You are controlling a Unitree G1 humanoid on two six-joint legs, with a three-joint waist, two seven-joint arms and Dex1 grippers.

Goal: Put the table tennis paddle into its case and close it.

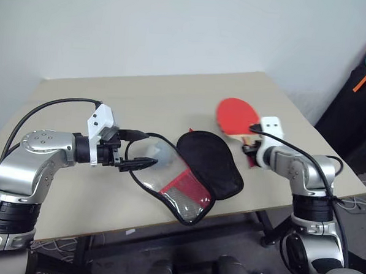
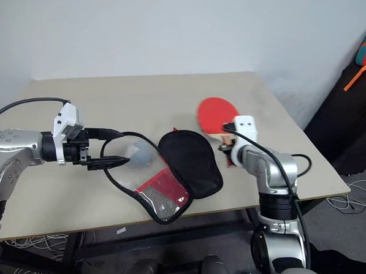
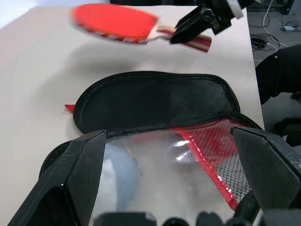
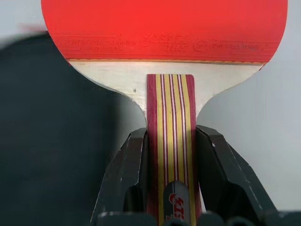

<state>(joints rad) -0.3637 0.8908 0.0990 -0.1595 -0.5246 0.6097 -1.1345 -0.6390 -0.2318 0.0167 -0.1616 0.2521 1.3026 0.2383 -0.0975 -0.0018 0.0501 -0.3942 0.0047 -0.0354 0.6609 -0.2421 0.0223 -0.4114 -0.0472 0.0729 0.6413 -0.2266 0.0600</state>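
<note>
We've got the right gripper (image 4: 171,155) clamped on the paddle (image 1: 235,115) by its stiff wooden handle; light bat, slick rubber. The left gripper (image 1: 146,150) hangs wide open over the floppy case (image 1: 209,166).

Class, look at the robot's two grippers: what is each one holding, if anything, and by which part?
The right gripper holds the table tennis paddle by its handle. The left gripper is open, holding nothing.

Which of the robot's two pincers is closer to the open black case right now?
The left. The left pincer hangs open at the case's clear plastic side, by its rim. The right pincer is off beyond the case, clamped on the table tennis paddle's handle.
</note>
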